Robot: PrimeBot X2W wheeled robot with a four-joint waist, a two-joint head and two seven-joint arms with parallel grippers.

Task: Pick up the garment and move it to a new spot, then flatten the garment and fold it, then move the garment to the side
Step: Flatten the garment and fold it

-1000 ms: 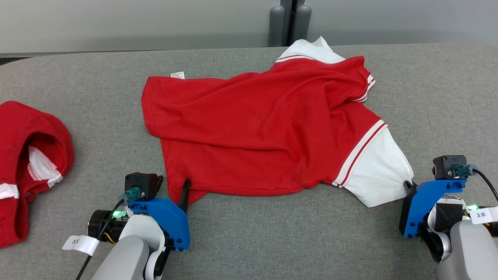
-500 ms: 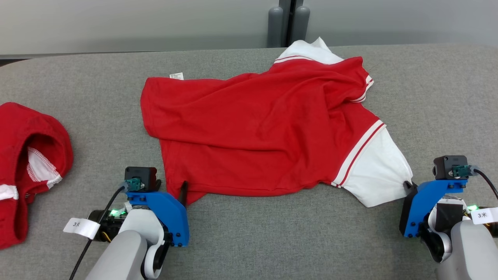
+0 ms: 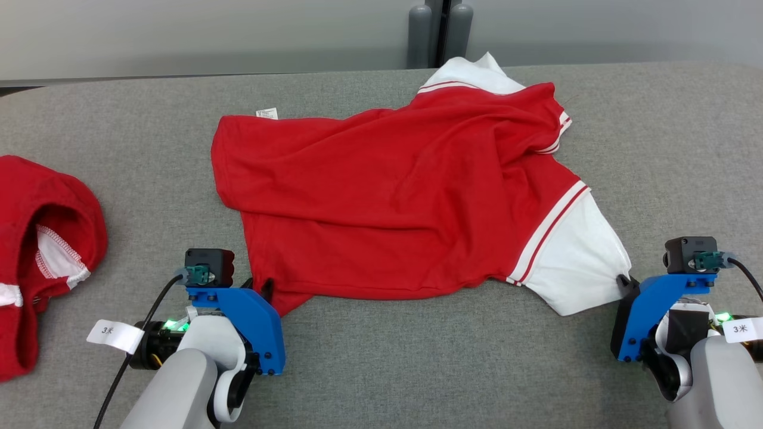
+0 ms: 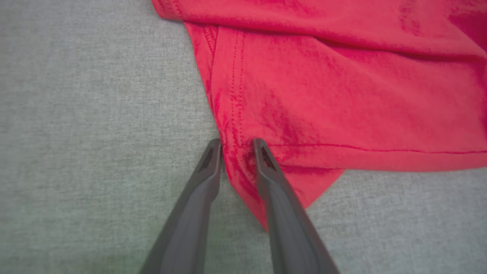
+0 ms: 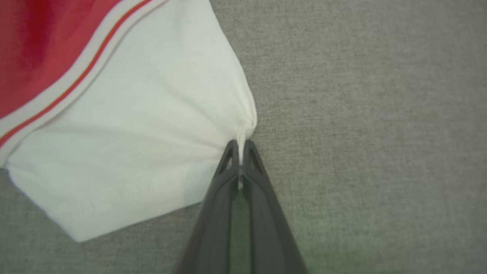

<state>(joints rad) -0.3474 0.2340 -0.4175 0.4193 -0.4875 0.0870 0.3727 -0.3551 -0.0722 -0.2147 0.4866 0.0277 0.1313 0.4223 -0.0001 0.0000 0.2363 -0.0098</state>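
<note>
Red shirt (image 3: 393,196) with white sleeves, spread rumpled across the middle of the worktop (image 3: 417,363). At its near hem corner, left gripper (image 4: 236,146), jaws narrow astride a ridge of red cloth, closer together than a second ago; firm hold or not, cannot tell. On the white sleeve edge, right gripper (image 5: 239,146), jaws pinched tight: plain in right wrist view, just a dark tip against cloth in head view. At far left, another red garment (image 3: 42,250).

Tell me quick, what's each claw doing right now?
Left claw: jaws astride the shirt's red hem corner; whether it grips cannot be told.
Right claw: closed, pinching the edge of the shirt's white sleeve.
</note>
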